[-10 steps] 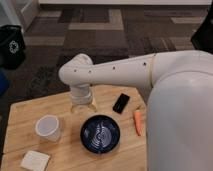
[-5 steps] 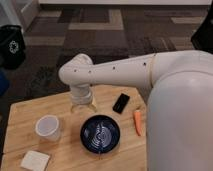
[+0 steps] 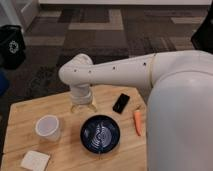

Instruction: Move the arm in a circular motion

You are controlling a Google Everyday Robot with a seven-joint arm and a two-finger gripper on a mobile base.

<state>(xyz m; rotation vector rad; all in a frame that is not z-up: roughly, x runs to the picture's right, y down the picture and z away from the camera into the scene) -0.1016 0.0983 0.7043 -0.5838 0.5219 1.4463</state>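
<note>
Right now the large cream-white robot arm of thick rounded tube segments (image 3: 115, 70) reaches in from the right above the far edge of the light wooden surface (image 3: 30, 112). It bends at its elbow and drops through a ribbed wrist to the yellowish end effector (image 3: 83, 106), which hangs low over the far half of the surface, about midway between the left and right edges. Whether it is released or clenched cannot be told from this angle; it seems to carry nothing, though the wrist hides much of it. The danger in sweeping a circle from here is that low height. A dark blue round bowl with a pale swirl pattern (image 3: 100, 134) lies just beside the end effector toward the near edge. A white plastic cup (image 3: 48, 127) stands near it toward the left edge, and a black rectangular phone (image 3: 120, 103) lies close on the other side, with an orange carrot (image 3: 137, 122) by the right edge. A wide circle at this level would probably clip the cup first and tip it, since it is tall and light. The phone or carrot could be shoved off the edge. A white square sponge (image 3: 35, 160) at the near left corner looks safely apart. Any downward drift could press the end effector onto the wood.
</note>
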